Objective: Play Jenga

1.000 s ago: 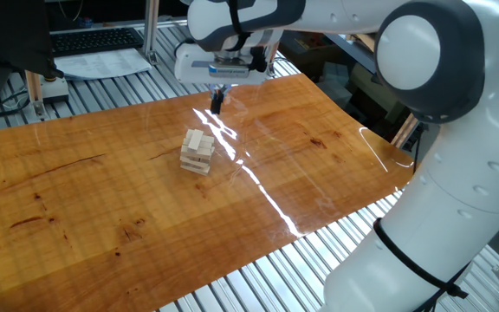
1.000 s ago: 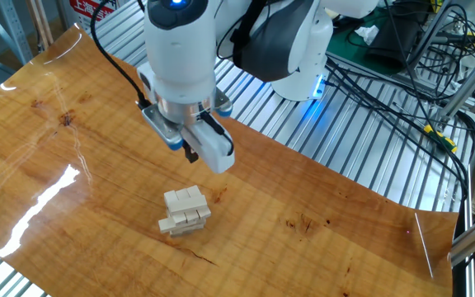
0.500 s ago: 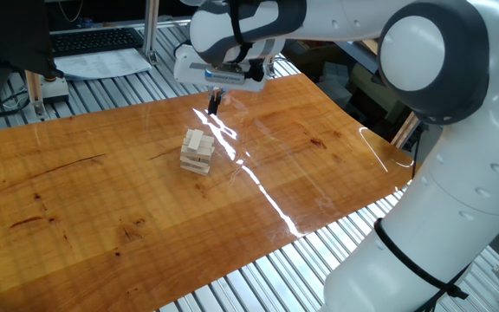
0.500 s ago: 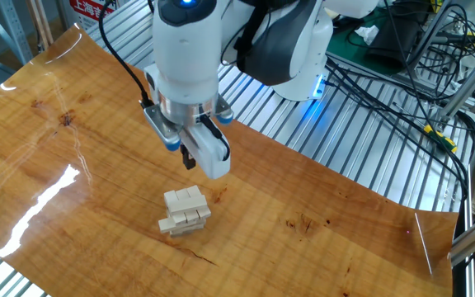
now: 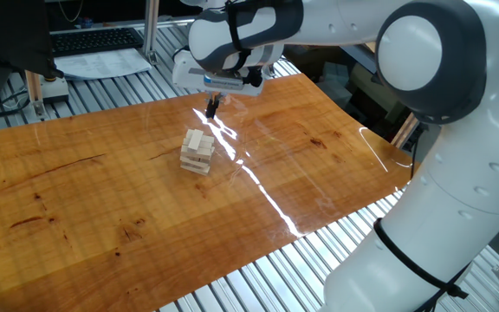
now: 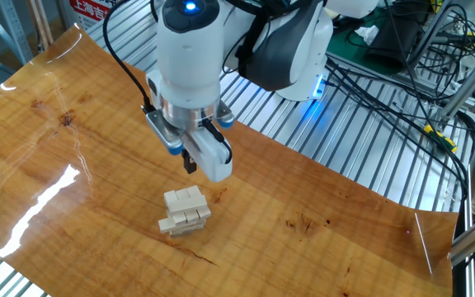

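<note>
The Jenga tower (image 5: pixel 197 152) is a short stack of pale wooden blocks laid crosswise on the wooden table; it also shows in the other fixed view (image 6: pixel 185 210), with one low block sticking out to the left. My gripper (image 5: pixel 211 107) hangs above the table just behind the tower, its dark fingers close together and holding nothing. In the other fixed view the gripper (image 6: pixel 190 164) is a little above and behind the tower's top, not touching it.
The wooden table top (image 5: pixel 102 199) lies on a slatted metal bench (image 6: pixel 336 132). A keyboard (image 5: pixel 93 40) and papers (image 5: pixel 102 62) sit beyond the far edge. Cables (image 6: pixel 402 91) run over the bench near the robot base.
The gripper has moved a little lower and closer to the tower, its fingers staying together. The tower has not moved.
</note>
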Robot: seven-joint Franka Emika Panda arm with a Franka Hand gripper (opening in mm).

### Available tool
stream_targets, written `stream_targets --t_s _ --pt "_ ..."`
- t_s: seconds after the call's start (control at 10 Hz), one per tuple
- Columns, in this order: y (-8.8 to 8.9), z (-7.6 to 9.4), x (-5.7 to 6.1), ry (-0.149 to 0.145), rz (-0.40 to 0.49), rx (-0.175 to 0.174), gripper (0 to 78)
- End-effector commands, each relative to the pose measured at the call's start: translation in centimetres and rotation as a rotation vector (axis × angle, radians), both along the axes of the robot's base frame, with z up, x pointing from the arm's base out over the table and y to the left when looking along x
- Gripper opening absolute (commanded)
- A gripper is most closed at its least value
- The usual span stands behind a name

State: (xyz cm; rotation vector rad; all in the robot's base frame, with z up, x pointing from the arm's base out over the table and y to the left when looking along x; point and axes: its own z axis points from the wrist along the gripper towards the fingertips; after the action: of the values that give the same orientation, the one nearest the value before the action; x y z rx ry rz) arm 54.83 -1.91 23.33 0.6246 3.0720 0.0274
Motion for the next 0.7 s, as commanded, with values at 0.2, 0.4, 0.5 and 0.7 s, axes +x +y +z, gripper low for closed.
stream_targets --t_s 0.2,0.4,0.5,0.7 --pt "0.24 -0.98 0.05 -0.051 0.023 -0.012 0.0" --pt "0.37 -0.98 0.00 -0.050 0.043 -0.013 0.0" --pt "0.59 -0.85 -0.07 -0.036 0.049 -0.013 0.0" --pt "0.61 -0.83 -0.08 -0.037 0.077 -0.011 0.0"
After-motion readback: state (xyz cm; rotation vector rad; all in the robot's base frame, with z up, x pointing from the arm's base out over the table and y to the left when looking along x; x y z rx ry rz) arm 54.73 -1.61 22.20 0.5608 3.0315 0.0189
